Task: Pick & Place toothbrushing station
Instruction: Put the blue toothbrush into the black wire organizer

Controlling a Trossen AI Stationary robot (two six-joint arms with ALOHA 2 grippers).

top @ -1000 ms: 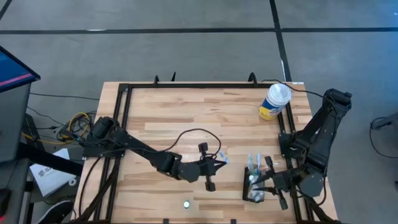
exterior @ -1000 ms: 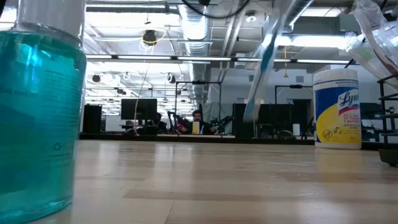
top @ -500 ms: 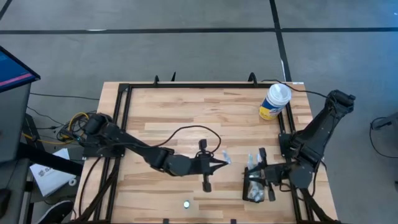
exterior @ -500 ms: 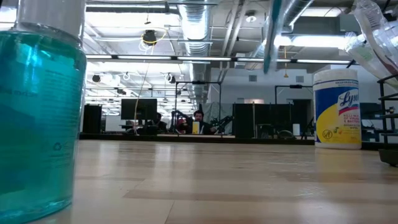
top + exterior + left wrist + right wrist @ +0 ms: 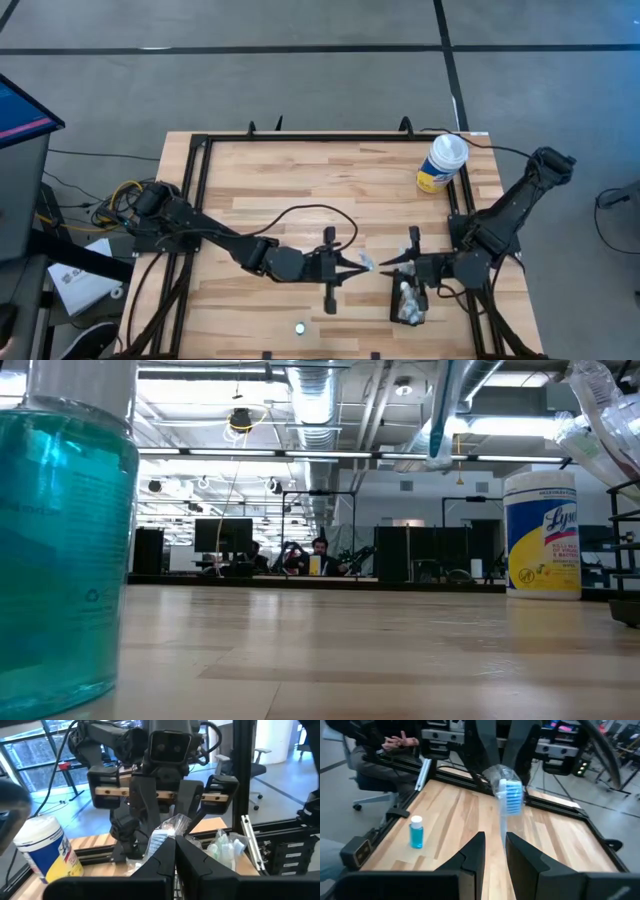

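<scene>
A toothbrush (image 5: 510, 795) with blue bristles, in a clear crinkled wrapper, hangs roughly upright above the table's middle, head up (image 5: 440, 410). My left gripper (image 5: 362, 262) reaches in level from the left and is shut on it. My right gripper (image 5: 397, 266) faces it from the right, open, just short of the brush; the handle (image 5: 502, 837) shows in line with the gap between its fingers, and I cannot tell whether they touch. The toothbrushing station (image 5: 408, 300), a small black caddy holding wrapped items, stands on the table below the right gripper. My left gripper pinches the crinkled clear wrapper (image 5: 173, 826) at the toothbrush's head end between its two shut fingers, coming level from the table's left. The blue head (image 5: 159, 839) sits beside the fingertips. The brush is lifted clear and hangs below the hold.
A yellow-and-blue wipes canister (image 5: 440, 165) stands at the far right corner. A small bottle of blue liquid (image 5: 416, 831) stands near the front edge (image 5: 299, 327). Black rails (image 5: 196, 200) frame the tabletop. A person sits beyond the table (image 5: 395, 745).
My left gripper has risen with the toothbrush, which has swung from a slant to nearly upright and higher. My right gripper has swung from above the caddy toward the table's far side and left, and now faces the left gripper.
</scene>
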